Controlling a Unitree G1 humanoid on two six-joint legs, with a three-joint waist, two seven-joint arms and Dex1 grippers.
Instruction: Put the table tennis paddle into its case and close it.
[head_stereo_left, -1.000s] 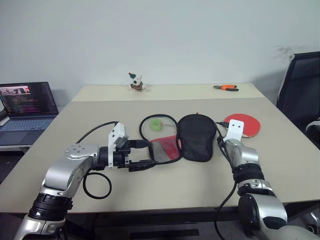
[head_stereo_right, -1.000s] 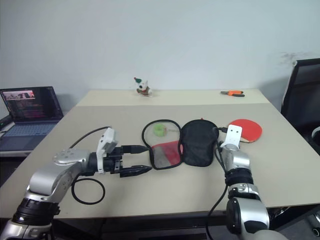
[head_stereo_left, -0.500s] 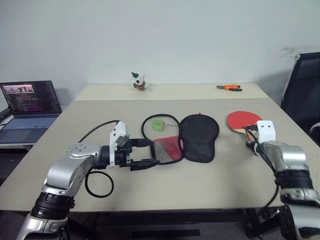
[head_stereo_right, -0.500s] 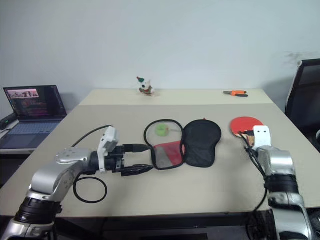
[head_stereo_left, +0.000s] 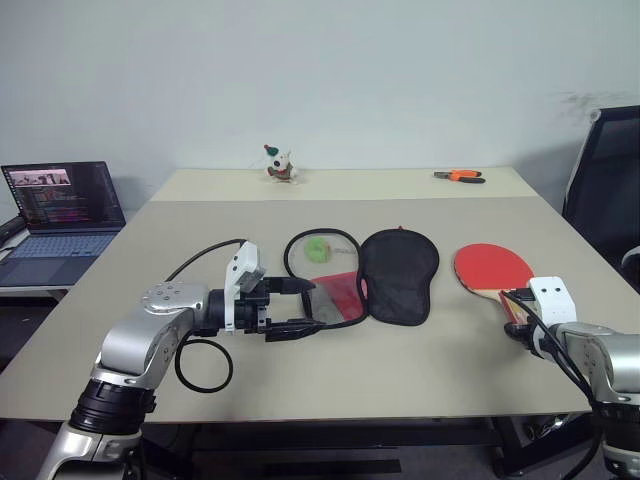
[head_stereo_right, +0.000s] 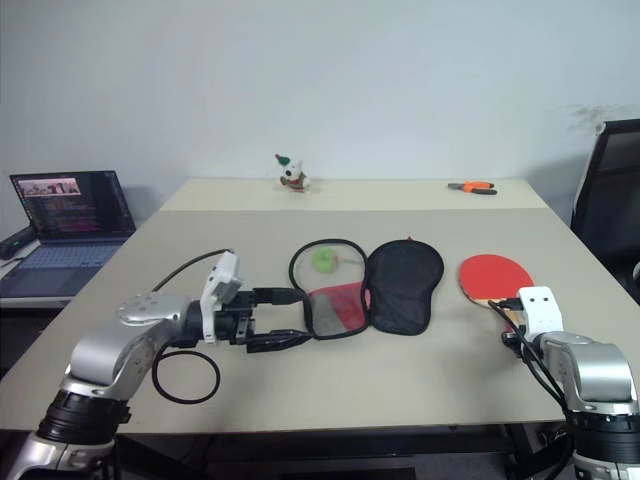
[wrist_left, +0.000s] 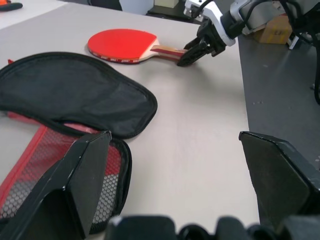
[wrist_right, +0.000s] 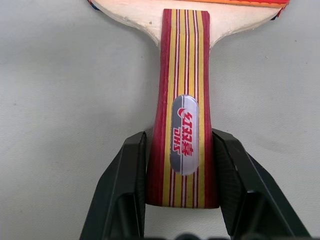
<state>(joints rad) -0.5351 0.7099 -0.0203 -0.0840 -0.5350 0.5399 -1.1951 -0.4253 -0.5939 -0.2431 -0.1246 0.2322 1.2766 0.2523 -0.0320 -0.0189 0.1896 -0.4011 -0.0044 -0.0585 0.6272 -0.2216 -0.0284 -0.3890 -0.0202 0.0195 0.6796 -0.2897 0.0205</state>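
**Paddle gripped by its handle, case lying open**

Paddle (head_stereo_left: 493, 269) lies flat on the beige bench (head_stereo_left: 420, 350) at the robot's right, red face up, well apart from the case (head_stereo_left: 398, 273). The right wrist view shows what the head views cannot: the striped red-and-yellow wooden handle sits between the two black fingers (wrist_right: 127, 185) of the right pincer (wrist_right: 182, 186), which is clenched on it near the butt, an oval silver badge showing. The left wrist view shows that pincer at the handle from across the bench.

The case is soft and paddle-shaped, unzipped, its black fabric half beside a red mesh half (head_stereo_left: 333, 296). A green ball (head_stereo_left: 315, 249) sits inside the mesh half.

The left pincer (head_stereo_left: 296, 307) hovers released, fingers wide, just beside the mesh half.

Further out: a coiled black cable (head_stereo_left: 203, 366), a laptop (head_stereo_left: 55, 215), a small toy (head_stereo_left: 277, 166), orange-handled pliers (head_stereo_left: 458, 176).
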